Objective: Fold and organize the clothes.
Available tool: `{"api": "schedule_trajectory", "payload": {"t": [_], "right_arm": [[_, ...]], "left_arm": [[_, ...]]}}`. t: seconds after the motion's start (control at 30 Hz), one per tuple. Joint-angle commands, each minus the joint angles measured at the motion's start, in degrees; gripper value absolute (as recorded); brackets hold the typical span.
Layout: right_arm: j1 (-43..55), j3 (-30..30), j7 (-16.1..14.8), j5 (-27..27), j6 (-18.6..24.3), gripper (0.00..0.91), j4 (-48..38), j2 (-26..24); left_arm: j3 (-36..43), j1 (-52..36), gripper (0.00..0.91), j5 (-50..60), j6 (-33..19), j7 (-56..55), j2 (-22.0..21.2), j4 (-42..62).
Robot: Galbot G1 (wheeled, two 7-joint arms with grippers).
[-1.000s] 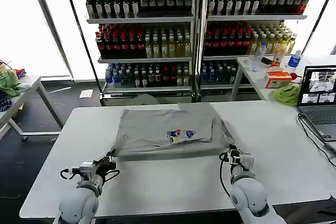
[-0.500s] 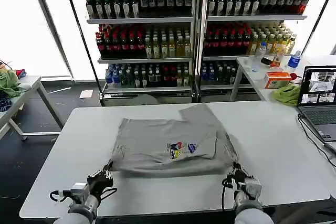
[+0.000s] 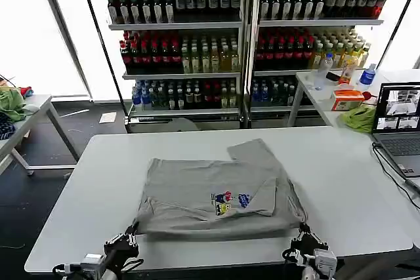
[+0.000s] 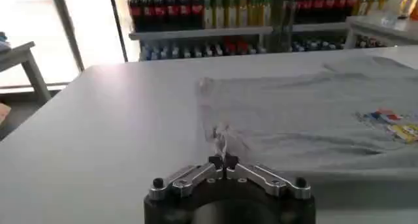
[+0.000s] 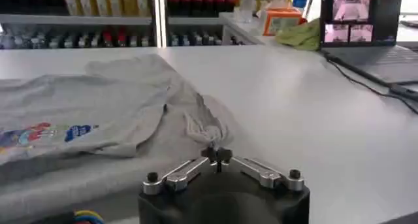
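Note:
One of the clothes, a light grey T-shirt (image 3: 210, 188) with a small multicoloured print (image 3: 230, 201), lies partly folded on the white table (image 3: 341, 188). A sleeve sticks out toward the far side. At the shirt's near left corner my left gripper (image 3: 132, 233) is shut, pinching a puckered bit of its fabric (image 4: 222, 140). My right gripper (image 3: 303, 232) is shut on the near right corner, where the cloth bunches (image 5: 206, 124). Both grippers sit close to the table's near edge. In the wrist views the left gripper (image 4: 223, 161) and right gripper (image 5: 215, 155) have their tips pressed together with cloth between them.
A laptop (image 3: 398, 119) with a cable (image 3: 394, 175) sits at the table's right edge. A green cloth (image 3: 359, 117) and bottles lie on a side table behind it. Drink shelves (image 3: 243, 44) stand at the back. Another table (image 3: 26, 113) is at the far left.
Both grippers have drawn back toward the table's near edge, dragging the T-shirt with them. The shirt now lies closer to me and flatter.

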Motion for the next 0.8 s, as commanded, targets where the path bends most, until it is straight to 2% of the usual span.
{"api": "schedule_trajectory", "payload": {"t": [0.03, 0.1, 0.13, 0.17, 0.2, 0.5, 0.63, 0.8], "right_arm": [[-2.19, 0.18, 0.97, -0.56, -0.14, 0.907, -0.01, -0.06], [-2.25, 0.23, 1.00, -0.65, -0.24, 0.907, 0.02, 0.05], [-2.19, 0.25, 1.14, -0.64, -0.23, 0.907, -0.01, 0.12], [-2.15, 0.30, 1.34, -0.66, -0.25, 0.907, -0.01, 0.29], [-2.21, 0.35, 1.47, -0.64, -0.22, 0.907, 0.15, 0.31], [-3.66, 2.03, 2.63, 0.72, 0.14, 0.907, 3.59, 0.75], [-2.44, 4.80, 2.45, 2.25, 0.09, 0.907, 5.54, 0.81], [1.82, 8.68, 1.55, 4.66, 0.41, 0.907, 3.95, 0.79]], "left_arm": [[0.42, 3.48, 0.010, 1.32, -0.86, -0.07, -0.64, 0.08], [1.14, 4.05, 0.020, 1.74, -1.16, -0.23, -0.94, 0.44], [1.51, 4.33, 0.373, 1.78, -1.15, -0.42, -1.16, 0.45], [1.68, 4.46, 0.877, 1.78, -1.15, -0.57, -1.34, 0.38], [1.91, 4.70, 0.907, 1.84, -1.14, -0.62, -1.49, 0.27], [1.27, 5.78, 0.907, 1.12, -0.77, -1.46, -1.62, -4.02], [0.10, 4.92, 0.907, -0.66, 0.30, -1.91, -1.43, -7.16], [-2.15, 1.51, 0.907, -3.11, 1.46, -2.73, -0.73, -9.92]]}}
